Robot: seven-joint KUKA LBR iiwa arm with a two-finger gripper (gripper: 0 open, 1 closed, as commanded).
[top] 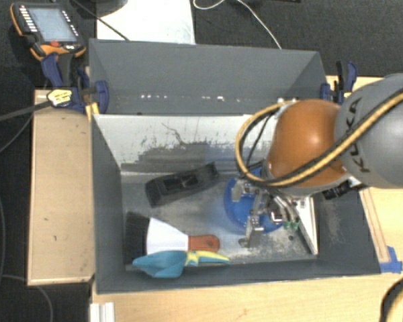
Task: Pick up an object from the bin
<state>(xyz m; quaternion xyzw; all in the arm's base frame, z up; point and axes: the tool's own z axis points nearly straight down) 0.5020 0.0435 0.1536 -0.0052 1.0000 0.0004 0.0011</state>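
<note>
BIN CONTENTS: COUNT BY KIND

Grey metal bin (201, 79): one; black oblong block (181, 182), flat and box-like: one; brush (164, 235) with black bristles, white body and reddish-brown handle: one; teal-blue thing with a yellow part (162, 263), soft-looking, kind not clear: one; blue rounded thing (232, 206), partly covered by the arm, kind not clear: one; loose things counted in all: four, each kind occurring once; whatever lies beneath the arm is hidden and stands uncounted
</note>
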